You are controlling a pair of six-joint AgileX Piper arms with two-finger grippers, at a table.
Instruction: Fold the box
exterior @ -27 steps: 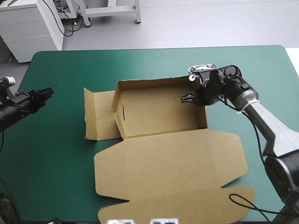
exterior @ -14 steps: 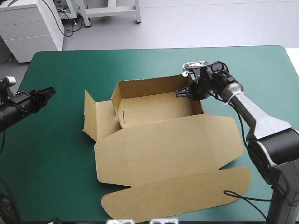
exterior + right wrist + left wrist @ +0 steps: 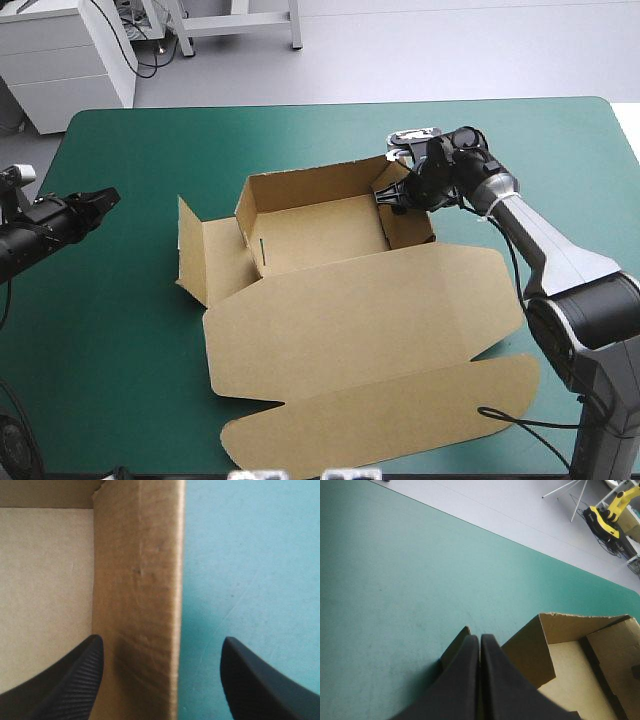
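Straddling the right wall (image 3: 137, 580) of the box (image 3: 330, 225) with my right gripper (image 3: 161, 647) spread wide, I have one finger inside the tray and one outside over the table, and neither presses on the board. I judge this the wall-tucking step: the back and side walls stand, the left flap (image 3: 195, 250) leans half-raised, and the lid (image 3: 360, 320) lies flat toward the near edge. The box sits mid-table, a little right of centre. Next I would need to pinch this wall squarely or push it inward so its fold seats without dragging the whole box sideways, which it may well do, being light board. My left gripper (image 3: 100, 200) hangs clenched to a point near the left edge, well apart from the box and holding nothing. The tray is empty apart from my own inner finger.
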